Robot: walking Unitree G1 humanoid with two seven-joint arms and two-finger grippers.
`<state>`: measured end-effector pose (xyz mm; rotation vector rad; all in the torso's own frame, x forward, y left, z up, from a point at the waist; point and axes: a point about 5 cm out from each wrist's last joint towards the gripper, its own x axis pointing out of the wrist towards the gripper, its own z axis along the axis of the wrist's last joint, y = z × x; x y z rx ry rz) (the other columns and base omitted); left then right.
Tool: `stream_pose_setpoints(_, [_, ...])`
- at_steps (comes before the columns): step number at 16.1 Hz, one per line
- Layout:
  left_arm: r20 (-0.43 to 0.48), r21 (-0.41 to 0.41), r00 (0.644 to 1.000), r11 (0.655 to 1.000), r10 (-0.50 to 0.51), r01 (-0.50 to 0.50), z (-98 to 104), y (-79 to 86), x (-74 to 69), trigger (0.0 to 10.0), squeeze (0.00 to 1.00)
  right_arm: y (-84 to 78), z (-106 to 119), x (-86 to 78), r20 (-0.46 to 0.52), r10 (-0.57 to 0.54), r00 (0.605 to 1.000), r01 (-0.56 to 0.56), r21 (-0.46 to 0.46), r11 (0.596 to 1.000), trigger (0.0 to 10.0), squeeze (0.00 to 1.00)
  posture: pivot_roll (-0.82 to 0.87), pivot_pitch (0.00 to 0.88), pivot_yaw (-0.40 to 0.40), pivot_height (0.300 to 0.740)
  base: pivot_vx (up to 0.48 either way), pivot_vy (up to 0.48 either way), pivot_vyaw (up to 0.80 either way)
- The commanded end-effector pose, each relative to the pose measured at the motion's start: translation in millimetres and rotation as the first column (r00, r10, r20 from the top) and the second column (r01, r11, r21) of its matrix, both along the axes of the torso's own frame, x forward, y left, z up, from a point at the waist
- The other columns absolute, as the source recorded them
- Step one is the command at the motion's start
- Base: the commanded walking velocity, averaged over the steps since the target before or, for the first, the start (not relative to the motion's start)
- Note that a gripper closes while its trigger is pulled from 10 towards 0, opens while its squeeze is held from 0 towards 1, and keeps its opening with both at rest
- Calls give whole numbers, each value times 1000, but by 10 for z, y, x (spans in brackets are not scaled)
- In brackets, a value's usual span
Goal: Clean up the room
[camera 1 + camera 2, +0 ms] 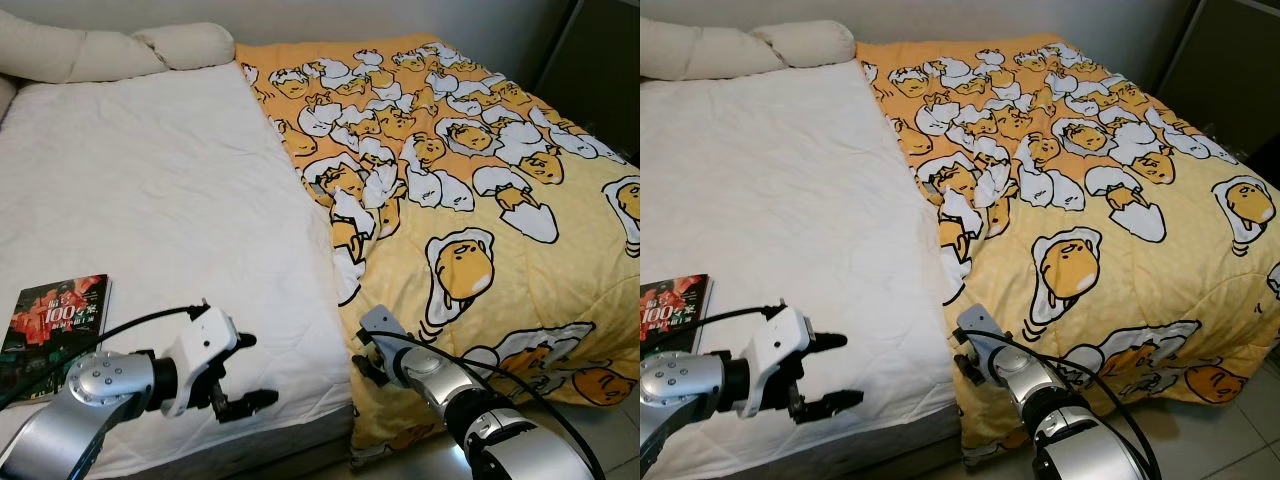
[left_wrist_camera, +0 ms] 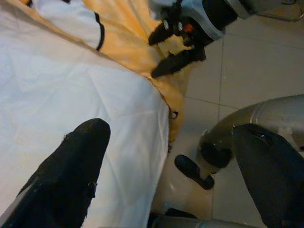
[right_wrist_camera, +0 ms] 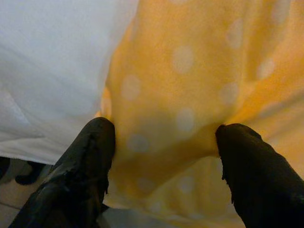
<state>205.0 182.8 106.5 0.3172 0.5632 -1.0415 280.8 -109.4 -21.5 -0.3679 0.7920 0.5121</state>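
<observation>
Far left, a book (image 1: 55,322) with a dark red cover lies flat on the white sheet (image 1: 150,220) near the bed's foot edge, not put away. Two cream pillows (image 1: 110,50) rest along the head of the bed.

The left gripper (image 1: 243,375) hovers high over the sheet's near corner, well apart from the book, its two black fingers spread wide and holding nothing. Its wrist view shows one finger (image 2: 71,175) above white fabric and the tiled floor (image 2: 247,61) beyond the bed edge.

At centre, the yellow quilt (image 1: 480,210), printed with egg figures, covers only the right half of the bed. Its inner edge is bunched and folded back along the middle, leaving the left half bare.

The right gripper (image 1: 368,365) sits at the quilt's near corner where it hangs over the foot of the bed. In its wrist view the fingers (image 3: 80,166) stand wide, pressed into the yellow fabric on either side of a fold, not yet closed on it.

Assessment: the task is at an early stage. The quilt remains to be drawn across and smoothed, and the book remains to be cleared. The step in hand appears to be taking hold of the quilt corner.
</observation>
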Motion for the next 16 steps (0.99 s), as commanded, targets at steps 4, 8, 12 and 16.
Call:
stream_pose_setpoints(4, [0,-3,1000,1000,-23,23,58,-48,-38,10000,467,-67,-9,5,3,-59,998,59,16,998,0,0,170,0,-28,740,0,0,0])
stream_pose_setpoints(8, [18,10,1000,1000,-9,9,79,-21,-13,10000,467,-164,8,34,19,-122,992,121,30,992,0,0,180,0,-29,740,0,0,0])
stream_pose_setpoints(12, [22,14,1000,1000,-3,3,86,-29,-8,10000,467,-226,10,40,19,-158,987,157,40,987,0,0,185,0,-22,740,0,0,0])
stream_pose_setpoints(16, [24,26,1000,1000,0,-1,101,4,-13,10000,471,-316,-10,18,14,-188,982,187,40,981,0,0,193,0,-12,740,0,0,0])
